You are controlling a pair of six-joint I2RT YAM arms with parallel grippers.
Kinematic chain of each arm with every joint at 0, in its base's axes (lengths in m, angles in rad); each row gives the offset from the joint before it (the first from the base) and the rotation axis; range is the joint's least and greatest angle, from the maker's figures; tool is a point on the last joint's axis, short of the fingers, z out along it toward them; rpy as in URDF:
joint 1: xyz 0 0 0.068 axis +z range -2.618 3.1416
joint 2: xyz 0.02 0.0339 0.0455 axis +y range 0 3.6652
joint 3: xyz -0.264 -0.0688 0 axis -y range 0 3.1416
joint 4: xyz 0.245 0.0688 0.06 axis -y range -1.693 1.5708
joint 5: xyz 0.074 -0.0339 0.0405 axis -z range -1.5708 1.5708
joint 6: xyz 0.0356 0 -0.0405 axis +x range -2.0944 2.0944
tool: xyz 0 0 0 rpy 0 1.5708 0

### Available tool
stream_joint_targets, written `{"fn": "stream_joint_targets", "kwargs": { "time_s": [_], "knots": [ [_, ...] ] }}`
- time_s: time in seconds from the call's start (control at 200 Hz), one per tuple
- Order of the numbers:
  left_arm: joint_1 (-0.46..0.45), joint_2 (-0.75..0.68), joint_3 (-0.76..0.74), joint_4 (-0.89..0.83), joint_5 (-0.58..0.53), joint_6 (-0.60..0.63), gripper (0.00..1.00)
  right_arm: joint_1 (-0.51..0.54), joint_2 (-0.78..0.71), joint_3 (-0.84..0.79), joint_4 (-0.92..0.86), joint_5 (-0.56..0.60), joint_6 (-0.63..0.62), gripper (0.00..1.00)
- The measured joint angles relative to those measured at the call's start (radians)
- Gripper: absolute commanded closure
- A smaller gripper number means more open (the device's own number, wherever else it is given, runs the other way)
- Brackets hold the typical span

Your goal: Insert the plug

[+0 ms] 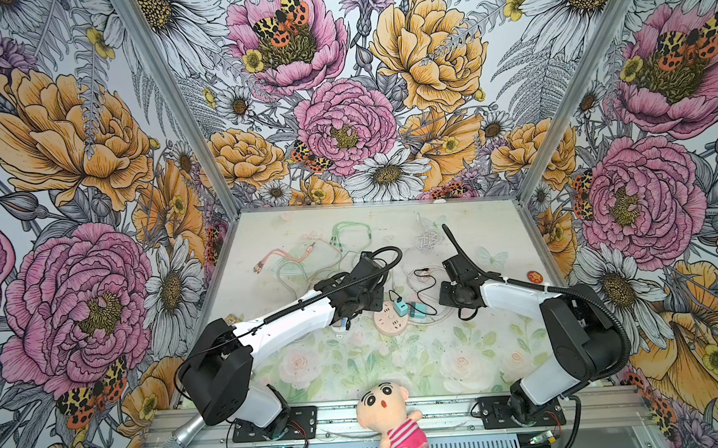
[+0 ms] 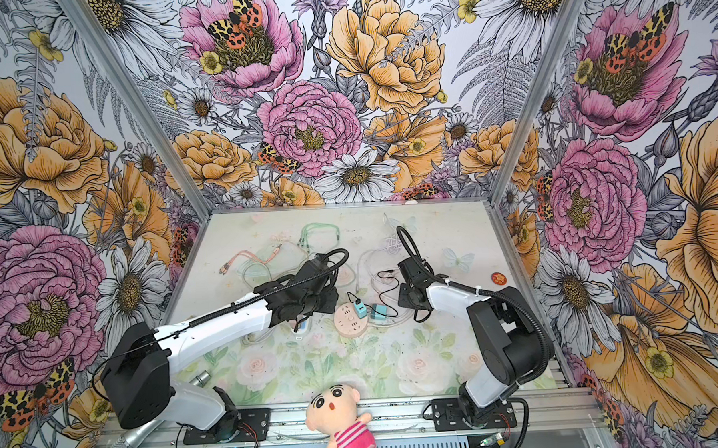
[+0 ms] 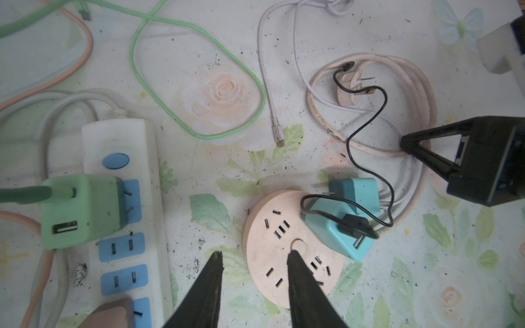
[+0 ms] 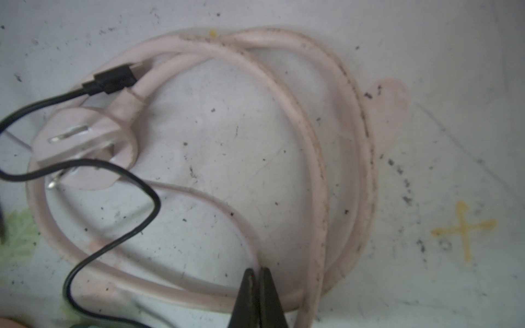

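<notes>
The right gripper is pinched tight, tip against tip, down near the table. A thin pale cable runs right up to those tips, but I can't tell whether it is actually nipped between them. Just beside the tips lies the thick pink cord, wound in a loose double loop. Inside that loop, across from the gripper, sits the pink plug, which I take to be the one meant, though nothing here settles it. It lies tilted on its side with its bare metal prongs showing. It looks light and hard, a flat moulded body smooth enough to slip in narrow tips, and the stiff cord behind it will likely tug and twist it once lifted. I'd take it across the flat body, just behind the prong face and near the thick neck, never on the prongs. A black cable drapes over it and could snag. Further out, the left gripper hangs with its fingers parted and nothing between them, at the rim of the round pink socket, where a teal charger already sits. The white power strip lies off to its side.
</notes>
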Motion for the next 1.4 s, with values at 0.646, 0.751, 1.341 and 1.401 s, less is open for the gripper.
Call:
{"fn": "stream_joint_targets", "kwargs": {
  "time_s": [0.646, 0.751, 1.341, 1.401],
  "knots": [
    [-0.003, -0.034, -0.063, 0.0, -0.001, -0.012, 0.6, 0.031, -0.26, 0.183, -0.266, 0.056, -0.021, 1.0],
    [-0.01, -0.034, -0.069, -0.001, -0.002, -0.023, 0.6, 0.034, -0.321, 0.183, -0.318, 0.073, -0.019, 1.0],
    [-0.042, 0.079, -0.093, -0.002, -0.004, -0.065, 0.66, 0.06, -0.442, 0.257, -0.52, 0.116, -0.019, 1.0],
    [-0.048, 0.079, -0.1, -0.005, -0.003, -0.065, 0.67, 0.06, -0.442, 0.259, -0.534, 0.118, -0.022, 1.0]
  ]
}}
